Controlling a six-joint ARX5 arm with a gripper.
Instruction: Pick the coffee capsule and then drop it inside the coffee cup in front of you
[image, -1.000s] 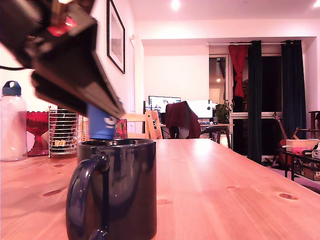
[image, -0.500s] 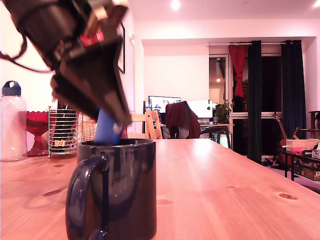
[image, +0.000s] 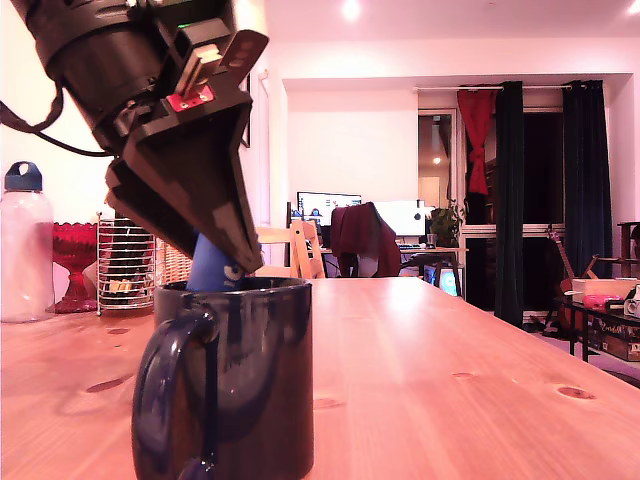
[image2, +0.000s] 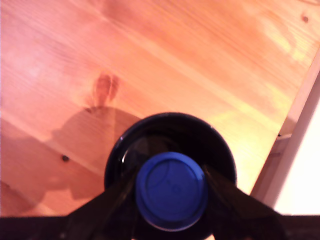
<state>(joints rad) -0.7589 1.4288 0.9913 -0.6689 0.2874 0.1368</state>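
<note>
While the capsule (image: 212, 267) is clamped over the mug (image: 232, 380), status is as follows:

Change: over the last second the capsule has been lowered until its bottom dips behind the rim.
Meaning: transport is judged done; only the release is left.
Capsule: held tilted between the jaws, partly below rim level in the exterior view. In the wrist view its round blue face (image2: 171, 190) is seen centred inside the dark mouth of the mug (image2: 220, 150).
Grip: narrow, jaws closed on the capsule's sides; a finger (image2: 105, 200) is seen flanking it in the wrist view.
Arm pose: wrist high at the exterior view's left, fingers angled down toward that view's right, tips just at the rim. Contact with the rim cannot be told.
Mug: upright on the table (image: 450, 380), handle toward the camera.
Next: opening should be enough; alignment is judged good.
</note>
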